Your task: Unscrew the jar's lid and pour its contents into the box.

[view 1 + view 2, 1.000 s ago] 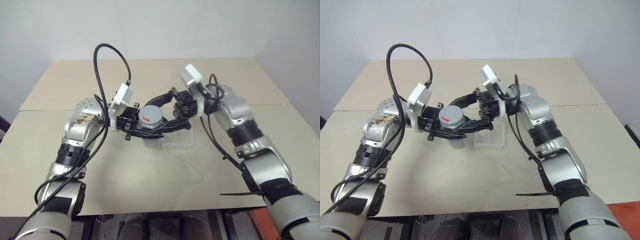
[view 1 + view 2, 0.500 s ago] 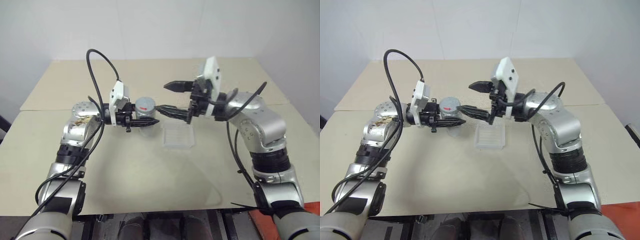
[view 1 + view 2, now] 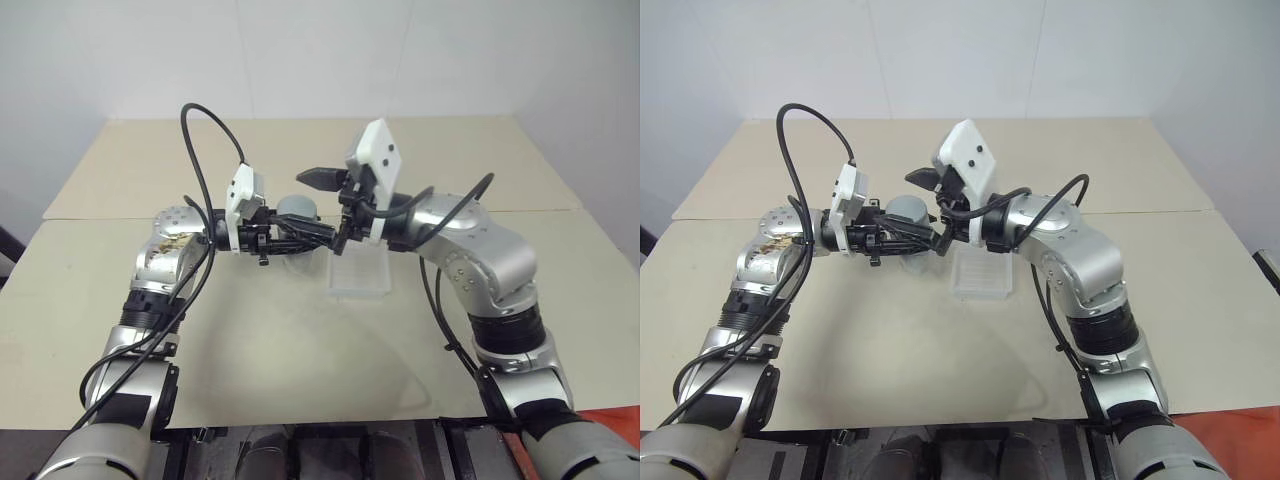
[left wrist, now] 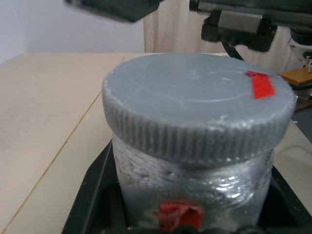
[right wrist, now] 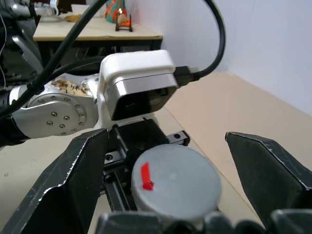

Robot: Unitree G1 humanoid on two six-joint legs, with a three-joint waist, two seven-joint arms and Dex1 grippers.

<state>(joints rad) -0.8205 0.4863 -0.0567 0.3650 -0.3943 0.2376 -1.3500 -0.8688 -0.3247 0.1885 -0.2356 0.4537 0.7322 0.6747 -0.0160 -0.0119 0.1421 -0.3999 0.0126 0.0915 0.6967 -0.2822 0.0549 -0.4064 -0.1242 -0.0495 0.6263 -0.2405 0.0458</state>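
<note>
The left gripper (image 3: 290,238) is clamped tight around the jar (image 4: 195,180), holding it upright in the air above the desk (image 3: 300,340), just beside the box (image 3: 358,275), which lies flat on the desk. The lid (image 5: 175,181) is on, its red mark facing up. The right gripper (image 3: 325,205) has its two fingers spread wide with nothing between them, one finger on either side of the lid and apart from its ribbed edge.

To do the unscrewing well, the right gripper should probably centre on the lid and close on the ribbed rim only, not on the jar's shoulder, then turn about the jar's own axis while the left hand holds firm; any tilt risks jamming the thread or twisting the jar loose.

The contents cannot be made out through the jar's wall. The jar's lower part is cut off in the left wrist view and masked by fingers in the head views. The box's near wall is hard to trace, being clear.
</note>
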